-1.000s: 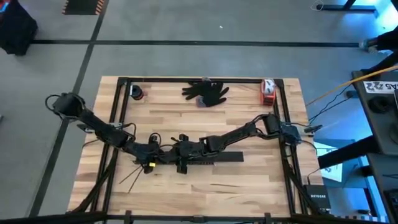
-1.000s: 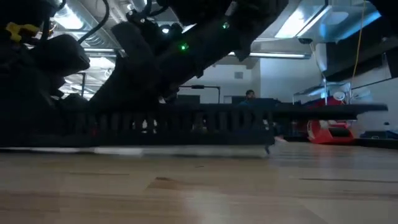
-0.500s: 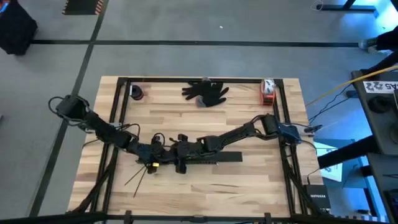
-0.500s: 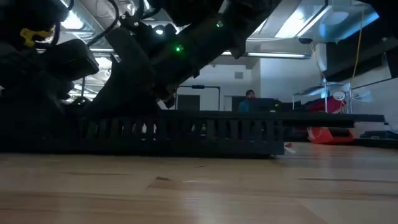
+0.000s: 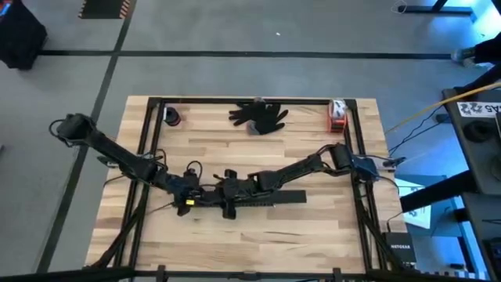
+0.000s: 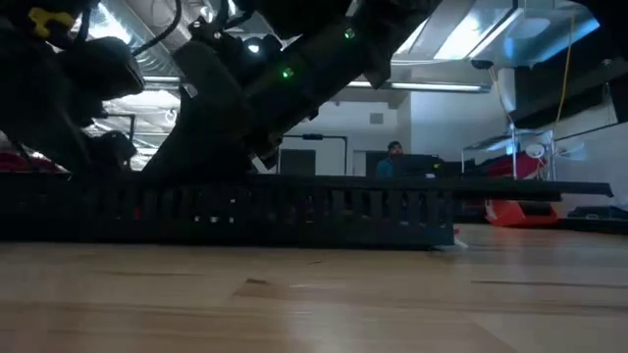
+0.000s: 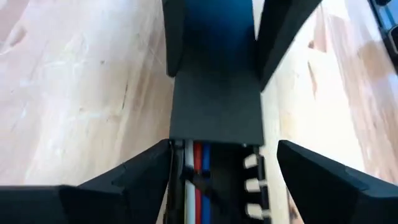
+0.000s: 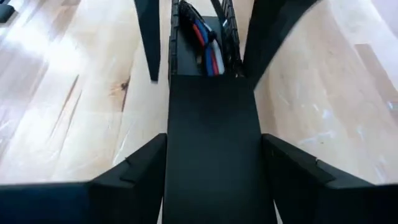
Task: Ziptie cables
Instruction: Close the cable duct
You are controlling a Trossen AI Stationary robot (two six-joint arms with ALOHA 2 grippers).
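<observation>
Judging progress, I see the cables (image 7: 198,168) lying inside the black slotted bar (image 5: 266,199) mid-table, with a black zip tie across them. Left gripper (image 7: 224,158) and right gripper (image 8: 211,146) both straddle it, fingers spread.

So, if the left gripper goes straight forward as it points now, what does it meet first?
Probably the flat black cover over the black slotted duct holding the red and blue cables, right before the left gripper; depth is unclear.

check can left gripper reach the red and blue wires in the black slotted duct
Probably yes: left gripper straddles the black slotted duct where the red and blue wires lie uncovered.
</observation>
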